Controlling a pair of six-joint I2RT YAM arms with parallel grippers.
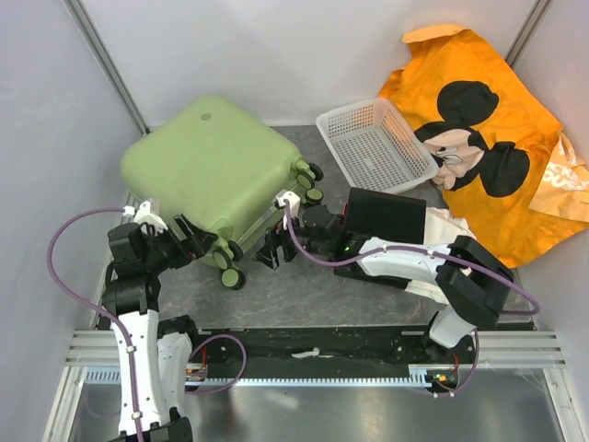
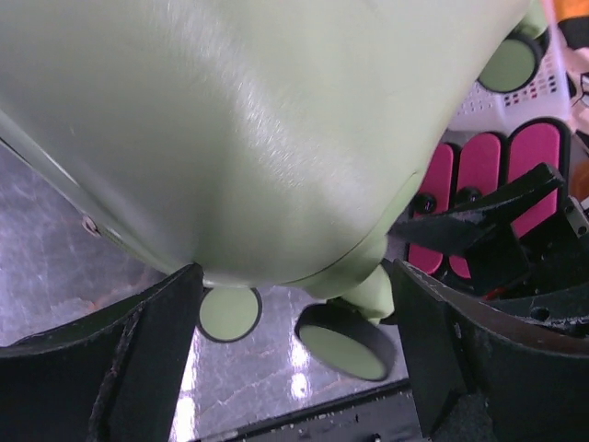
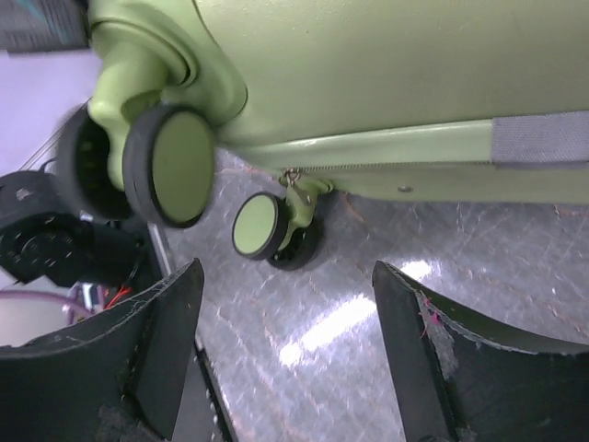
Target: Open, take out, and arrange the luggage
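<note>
Left hand (image 1: pixel 204 241) and right hand (image 1: pixel 276 247) gape by wheeled edge of luggage (image 1: pixel 212 166)

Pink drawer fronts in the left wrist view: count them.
3, side by side beside the pale green hard-shell suitcase: left drawer, middle drawer, right drawer. Others may be hidden.

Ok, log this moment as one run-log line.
luggage: closed | left gripper: open, at luggage corner | right gripper: open, empty

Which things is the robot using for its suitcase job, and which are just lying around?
For the job: luggage, left tool, right tool.
Just lying about: white basket, black box with pink drawers, orange Mickey Mouse cloth.
</note>
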